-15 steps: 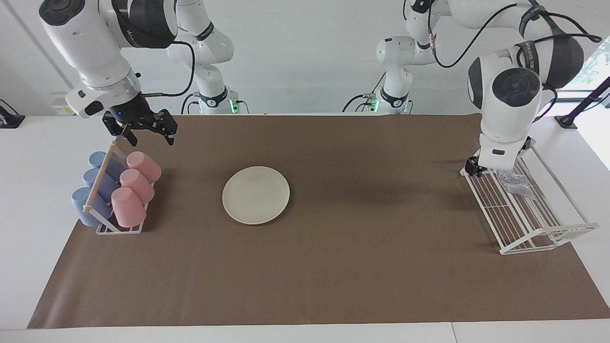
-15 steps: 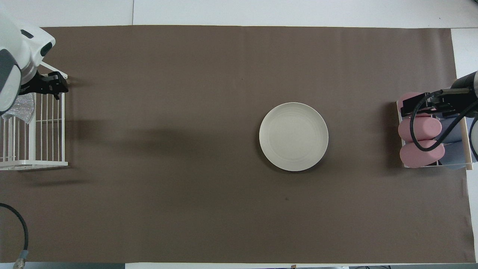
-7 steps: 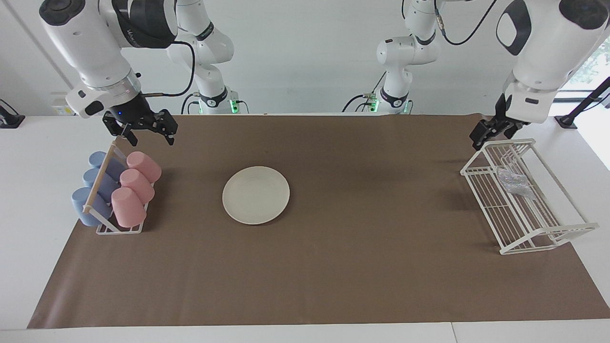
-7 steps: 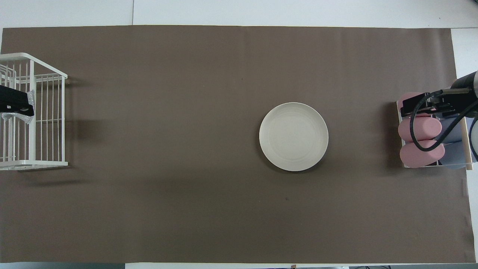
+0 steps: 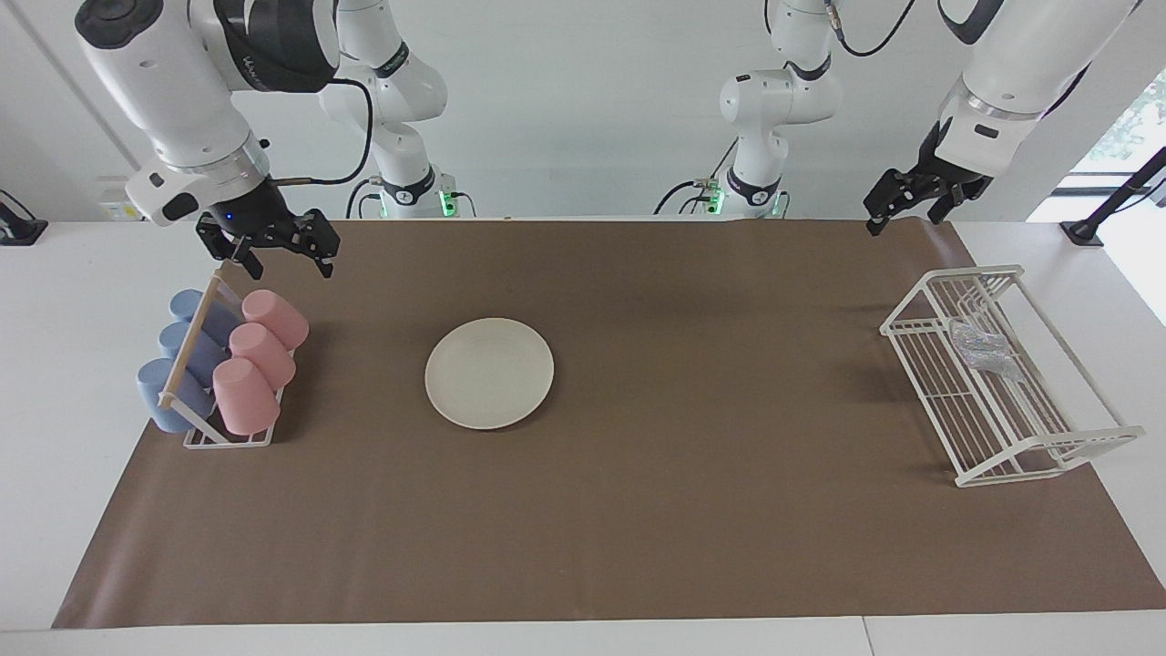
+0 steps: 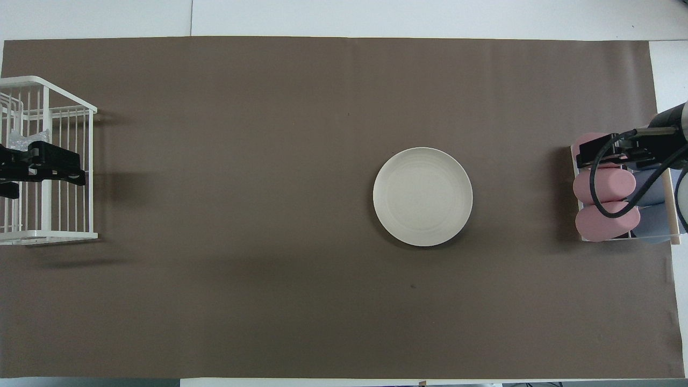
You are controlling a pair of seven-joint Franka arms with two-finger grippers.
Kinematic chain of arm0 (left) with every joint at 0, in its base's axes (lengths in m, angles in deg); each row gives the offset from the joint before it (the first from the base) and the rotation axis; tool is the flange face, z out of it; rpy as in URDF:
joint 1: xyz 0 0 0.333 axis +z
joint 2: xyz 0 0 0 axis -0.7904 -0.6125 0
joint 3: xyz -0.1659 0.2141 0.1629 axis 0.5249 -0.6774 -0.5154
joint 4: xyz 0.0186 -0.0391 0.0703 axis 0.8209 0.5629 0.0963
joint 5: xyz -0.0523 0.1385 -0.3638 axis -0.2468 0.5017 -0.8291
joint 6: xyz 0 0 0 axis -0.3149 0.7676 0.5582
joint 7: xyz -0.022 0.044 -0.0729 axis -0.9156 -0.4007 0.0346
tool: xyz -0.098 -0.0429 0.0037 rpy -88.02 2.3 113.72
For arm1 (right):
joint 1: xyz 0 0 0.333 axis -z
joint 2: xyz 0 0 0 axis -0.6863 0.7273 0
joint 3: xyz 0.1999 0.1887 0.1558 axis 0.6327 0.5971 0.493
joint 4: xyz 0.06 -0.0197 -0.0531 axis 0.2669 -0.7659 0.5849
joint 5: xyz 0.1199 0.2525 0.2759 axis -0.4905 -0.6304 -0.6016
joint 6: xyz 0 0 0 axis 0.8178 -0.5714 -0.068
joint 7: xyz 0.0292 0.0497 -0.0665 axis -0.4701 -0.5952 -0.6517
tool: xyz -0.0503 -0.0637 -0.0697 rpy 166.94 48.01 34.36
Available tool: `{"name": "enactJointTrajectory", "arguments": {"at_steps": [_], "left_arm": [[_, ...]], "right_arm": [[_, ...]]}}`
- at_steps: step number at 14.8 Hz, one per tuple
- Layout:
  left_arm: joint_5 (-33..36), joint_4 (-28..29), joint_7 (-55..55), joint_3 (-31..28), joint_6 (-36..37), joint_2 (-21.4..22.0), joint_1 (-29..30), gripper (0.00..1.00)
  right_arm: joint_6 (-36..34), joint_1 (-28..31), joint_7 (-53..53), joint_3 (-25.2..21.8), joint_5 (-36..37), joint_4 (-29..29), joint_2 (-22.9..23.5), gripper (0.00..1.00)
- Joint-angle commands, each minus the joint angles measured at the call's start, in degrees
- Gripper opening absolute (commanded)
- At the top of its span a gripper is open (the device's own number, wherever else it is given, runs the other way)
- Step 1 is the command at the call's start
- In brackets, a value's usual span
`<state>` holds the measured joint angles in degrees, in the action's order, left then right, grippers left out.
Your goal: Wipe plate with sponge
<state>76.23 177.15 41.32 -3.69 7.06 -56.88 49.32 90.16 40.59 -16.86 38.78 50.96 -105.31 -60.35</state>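
The cream-white plate (image 5: 489,373) (image 6: 423,196) lies flat on the brown mat, toward the right arm's end. The silvery sponge (image 5: 982,346) (image 6: 24,138) rests inside the white wire rack (image 5: 1002,428) (image 6: 48,234) at the left arm's end. High above that rack hangs my left gripper (image 5: 906,211) (image 6: 64,169), open and empty, well clear of the sponge. My right gripper (image 5: 278,251) (image 6: 590,155) is open and holds nothing. It waits above the cup holder.
A holder with pink cups (image 5: 260,351) (image 6: 604,204) and blue cups (image 5: 182,364) lying on their sides stands at the right arm's end of the mat. The brown mat (image 5: 683,510) covers most of the white table.
My left arm has lifted up and away from the wire rack, back toward the robots. The sponge stays in the rack. The right arm, the plate and the cups have not moved.
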Motion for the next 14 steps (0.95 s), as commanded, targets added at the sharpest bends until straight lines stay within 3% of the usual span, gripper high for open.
{"name": "enactJointTrajectory", "arguments": {"at_steps": [1,14], "left_arm": [[-2.36,2.54,1.09,-2.58,-2.69,0.71,-1.23,1.00],[-2.45,4.66,1.09,-2.59,-5.60,1.24,-1.14,1.00]], "right_arm": [[0.36,0.12,0.39,0.30,-0.23,0.30,0.24,1.00],[0.36,0.03,1.01,0.48,-0.23,0.30,0.24,1.00]]}}
